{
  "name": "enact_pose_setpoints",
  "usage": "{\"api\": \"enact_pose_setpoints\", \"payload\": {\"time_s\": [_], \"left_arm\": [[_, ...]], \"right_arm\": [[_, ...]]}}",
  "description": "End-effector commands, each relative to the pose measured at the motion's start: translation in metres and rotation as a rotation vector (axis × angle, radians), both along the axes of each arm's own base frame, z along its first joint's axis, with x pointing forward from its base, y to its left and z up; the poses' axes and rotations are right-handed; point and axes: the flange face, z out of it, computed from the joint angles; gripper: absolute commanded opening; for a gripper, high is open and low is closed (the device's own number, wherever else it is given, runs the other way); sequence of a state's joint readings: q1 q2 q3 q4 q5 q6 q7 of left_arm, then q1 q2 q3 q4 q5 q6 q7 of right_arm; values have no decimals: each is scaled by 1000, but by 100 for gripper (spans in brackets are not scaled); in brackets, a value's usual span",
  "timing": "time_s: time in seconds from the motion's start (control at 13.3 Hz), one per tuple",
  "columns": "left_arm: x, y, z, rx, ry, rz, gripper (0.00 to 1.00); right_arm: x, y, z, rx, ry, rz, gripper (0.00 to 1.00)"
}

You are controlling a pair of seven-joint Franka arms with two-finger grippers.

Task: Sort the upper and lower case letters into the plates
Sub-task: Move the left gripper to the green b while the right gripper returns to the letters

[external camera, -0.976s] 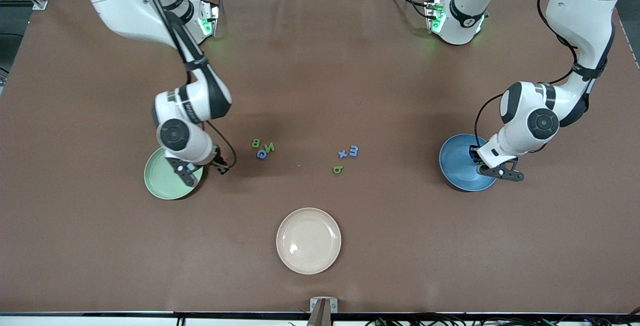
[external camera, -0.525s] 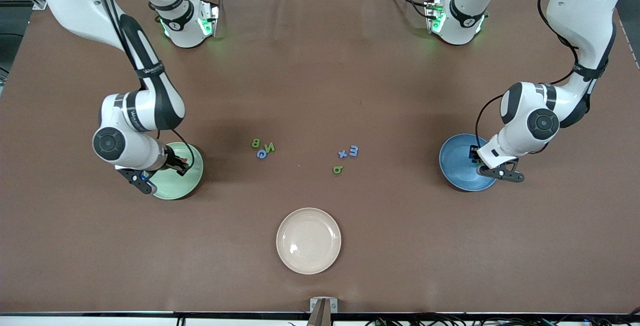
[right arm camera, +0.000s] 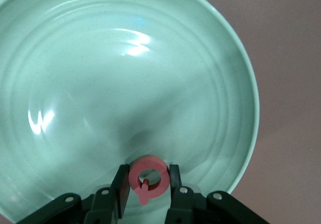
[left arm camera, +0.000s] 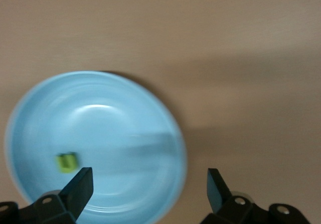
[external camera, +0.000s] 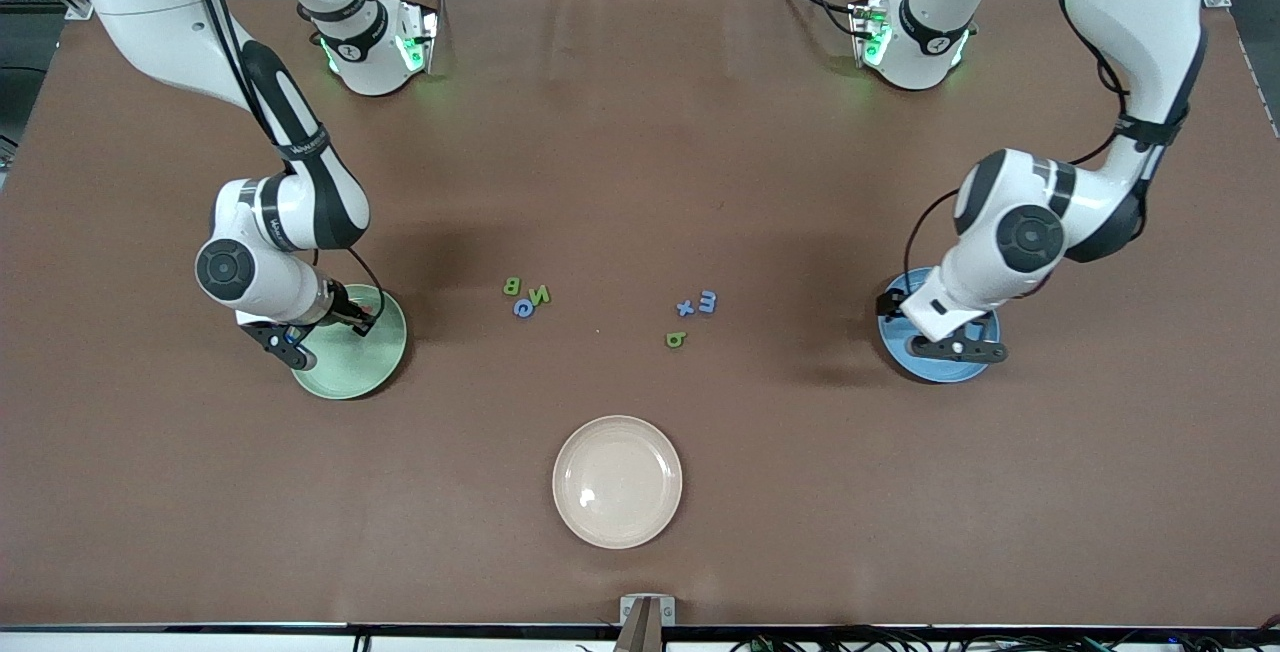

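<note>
Right wrist view: pink letter (right arm camera: pixel 146 180), tail toward camera, over mint plate (right arm camera: pixel 75 83).

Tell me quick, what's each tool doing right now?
Left tool: open, over the blue plate.
Right tool: shut on a pink letter, over the green plate.

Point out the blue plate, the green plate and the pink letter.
blue plate (left arm camera: pixel 105 128): left wrist view, bare middle of its floor.
green plate (right arm camera: pixel 100 83): right wrist view, bare middle of its floor.
pink letter (right arm camera: pixel 134 176): right wrist view, on its ring, between the right gripper's fingers.
</note>
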State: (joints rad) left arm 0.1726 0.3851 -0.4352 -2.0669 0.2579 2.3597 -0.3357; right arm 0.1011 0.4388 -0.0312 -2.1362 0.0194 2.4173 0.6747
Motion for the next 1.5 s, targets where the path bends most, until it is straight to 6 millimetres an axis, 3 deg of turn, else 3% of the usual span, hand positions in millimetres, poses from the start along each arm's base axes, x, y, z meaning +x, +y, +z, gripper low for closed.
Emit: {"api": "enact_pose_setpoints", "payload": {"time_s": [0.0,0.08,0.15,0.38,0.6,0.83,1.05,1.2,1.43], "left_arm": [[-6,-64,4,2,-16,44,100],[-7,-86,6,-6,-25,53,100],[-8,-116,7,-19,-36,58,100],[-8,-182,3,-33,-75,88,100],[-15,-226,-15,-56,-58,59,100],[-21,-259,-31,-71,-44,125,100],[-19,-287,-47,-41,-82,138,100],[-17,-306,-57,-28,-110,154,100],[-14,-325,-67,-46,-116,193,100]], "right_arm": [[-5,-5,3,16,-6,8,33],[-3,-4,4,16,-9,8,72],[-1,-4,6,18,-12,6,100],[10,1,19,18,-20,2,100],[28,16,46,12,37,-28,100],[29,65,54,-11,24,-83,100],[29,132,66,-25,-15,-147,100],[27,166,62,-18,-18,-190,100],[20,219,58,-5,-47,-110,100]]}}
